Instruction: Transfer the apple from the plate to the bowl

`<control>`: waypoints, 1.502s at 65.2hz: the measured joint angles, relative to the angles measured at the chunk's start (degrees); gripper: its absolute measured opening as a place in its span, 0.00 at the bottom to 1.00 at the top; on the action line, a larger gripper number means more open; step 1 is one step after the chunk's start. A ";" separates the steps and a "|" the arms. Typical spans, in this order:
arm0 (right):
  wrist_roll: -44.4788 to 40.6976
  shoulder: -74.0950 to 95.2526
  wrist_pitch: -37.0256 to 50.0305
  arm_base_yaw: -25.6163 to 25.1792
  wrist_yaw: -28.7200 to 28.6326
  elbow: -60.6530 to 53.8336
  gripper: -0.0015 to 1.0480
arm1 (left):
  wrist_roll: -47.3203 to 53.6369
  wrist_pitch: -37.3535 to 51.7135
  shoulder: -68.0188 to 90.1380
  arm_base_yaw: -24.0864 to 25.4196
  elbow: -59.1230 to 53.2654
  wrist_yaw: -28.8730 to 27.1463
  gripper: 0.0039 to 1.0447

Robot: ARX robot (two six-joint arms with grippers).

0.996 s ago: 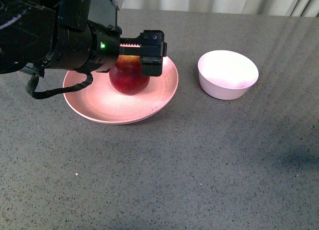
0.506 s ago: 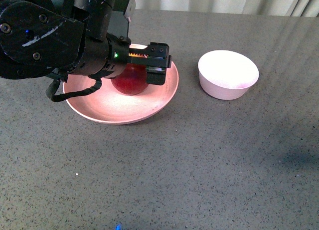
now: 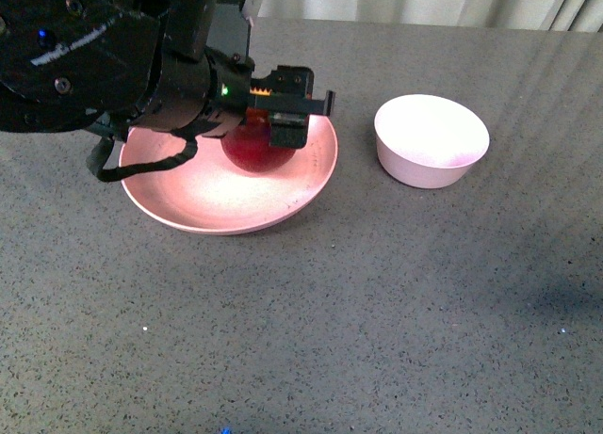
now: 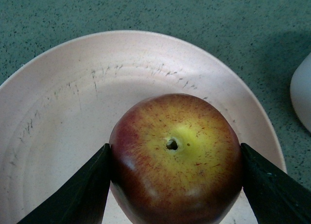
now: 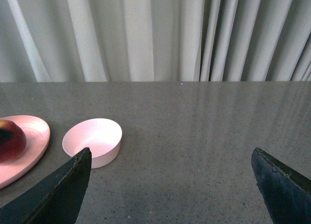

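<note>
— Over the plate, what has the left end effector (image 4: 175,150) got?

— It is pinching the apple (image 3: 250,152). The left wrist view shows one dark finger (image 4: 77,190) against each side of the fruit, touching the skin, stem hollow and yellow patch facing the camera.

— And the apple itself?

— On the pink plate (image 3: 188,194), toward its far right part, as far as the front view shows. I cannot tell whether its underside touches the plate.

— The right end effector (image 5: 170,153)?

— Spread wide, holding nothing, facing along the tabletop (image 3: 377,312) from well off to the right.

— What is the surface like?

— Dark grey and finely speckled. Pale pleated curtains (image 5: 146,34) hang behind its far edge.

— Anything else around?

— The small pale bowl (image 3: 424,173) stands to the right of the plate, apart from it, with bare tabletop between them. A black cable (image 3: 141,166) loops from the left arm down over the plate's near left side, and a green light (image 3: 224,91) glows on the arm. The arm's bulk hides the plate's far left rim.
</note>
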 joint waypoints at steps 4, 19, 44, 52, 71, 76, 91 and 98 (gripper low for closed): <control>0.00 0.00 0.00 -0.02 0.00 0.00 0.91 | 0.00 -0.07 -1.46 -0.48 0.26 0.09 0.64; 0.00 0.00 0.00 -0.02 0.00 0.00 0.91 | -0.31 -2.36 -2.80 -4.76 6.45 0.57 0.64; 0.00 0.00 0.00 0.00 0.00 0.00 0.91 | -1.62 -5.84 4.42 -11.67 18.10 2.01 0.64; 0.00 0.00 0.00 -0.02 0.00 0.00 0.91 | -1.60 -6.64 7.74 -12.33 21.05 1.92 0.63; 0.00 0.00 0.00 -0.02 0.00 0.00 0.91 | -2.05 -8.26 13.73 -12.87 26.03 1.31 0.63; 0.00 0.00 0.00 -0.02 0.00 0.00 0.91 | -2.21 -8.52 14.71 -12.96 27.15 1.11 0.63; 0.00 0.00 0.00 0.00 0.00 0.00 0.91 | -2.82 -8.94 15.67 -12.96 28.44 1.18 0.78; 0.00 0.00 0.00 0.00 0.00 0.00 0.91 | -3.06 -8.90 15.67 -12.96 28.61 1.16 0.93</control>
